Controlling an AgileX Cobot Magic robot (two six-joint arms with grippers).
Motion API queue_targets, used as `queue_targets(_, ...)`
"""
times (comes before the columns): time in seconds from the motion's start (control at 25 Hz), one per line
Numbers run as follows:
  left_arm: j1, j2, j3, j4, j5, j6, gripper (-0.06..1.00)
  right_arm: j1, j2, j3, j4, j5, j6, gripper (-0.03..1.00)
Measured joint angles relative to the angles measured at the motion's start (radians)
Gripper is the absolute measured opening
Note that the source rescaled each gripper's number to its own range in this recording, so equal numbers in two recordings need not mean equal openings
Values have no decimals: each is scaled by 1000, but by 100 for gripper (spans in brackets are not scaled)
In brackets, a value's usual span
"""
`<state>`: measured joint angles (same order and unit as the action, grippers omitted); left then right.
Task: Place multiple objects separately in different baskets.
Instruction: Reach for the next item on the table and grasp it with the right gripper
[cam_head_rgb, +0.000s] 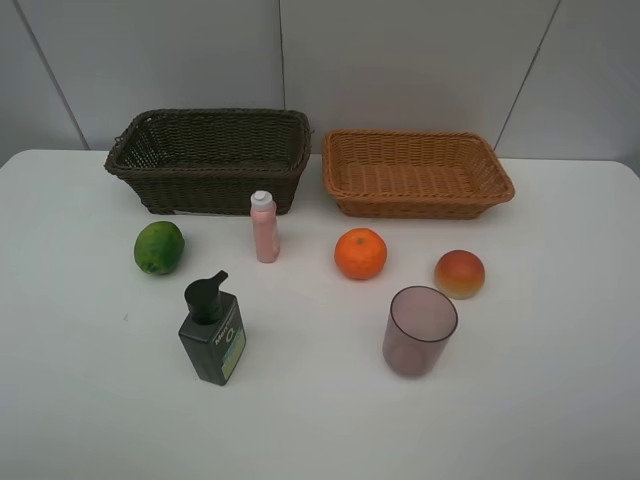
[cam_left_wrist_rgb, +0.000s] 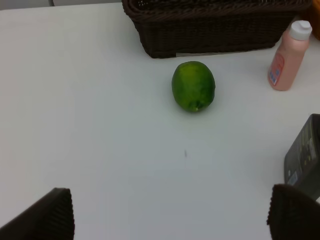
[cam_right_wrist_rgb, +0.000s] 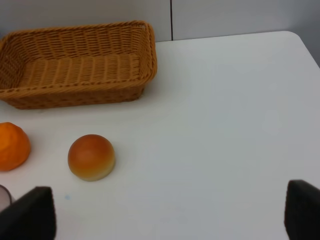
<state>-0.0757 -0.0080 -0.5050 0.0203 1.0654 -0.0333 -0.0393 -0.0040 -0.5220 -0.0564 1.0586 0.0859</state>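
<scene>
On the white table stand a dark brown wicker basket (cam_head_rgb: 210, 158) and a light orange-tan wicker basket (cam_head_rgb: 415, 172), side by side at the back, both without contents. In front lie a green round fruit (cam_head_rgb: 159, 247), a slim pink white-capped bottle (cam_head_rgb: 264, 227), an orange (cam_head_rgb: 360, 253), a red-yellow round fruit (cam_head_rgb: 459, 273), a dark green pump bottle (cam_head_rgb: 212, 333) and a translucent purplish cup (cam_head_rgb: 419, 330). Neither arm shows in the exterior view. My left gripper (cam_left_wrist_rgb: 170, 217) is open, back from the green fruit (cam_left_wrist_rgb: 193, 86). My right gripper (cam_right_wrist_rgb: 167, 215) is open, back from the red-yellow fruit (cam_right_wrist_rgb: 91, 156).
The table (cam_head_rgb: 560, 380) is white, with a grey panelled wall behind the baskets. The table's rounded right corner (cam_right_wrist_rgb: 295, 37) shows in the right wrist view.
</scene>
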Motion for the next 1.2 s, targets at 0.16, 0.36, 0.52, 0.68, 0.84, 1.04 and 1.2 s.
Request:
queue_targets(0.16,0,0,0,0,0,0,100,0,0,0,0,0,0,98)
queue_targets(0.36,0,0,0,0,0,0,100,0,0,0,0,0,0,98)
queue_targets(0.52,0,0,0,0,0,0,100,0,0,0,0,0,0,98)
queue_targets(0.68,0,0,0,0,0,0,100,0,0,0,0,0,0,98)
queue_targets(0.84,0,0,0,0,0,0,100,0,0,0,0,0,0,98)
queue_targets(1.04,0,0,0,0,0,0,100,0,0,0,0,0,0,98)
queue_targets(1.2,0,0,0,0,0,0,100,0,0,0,0,0,0,98)
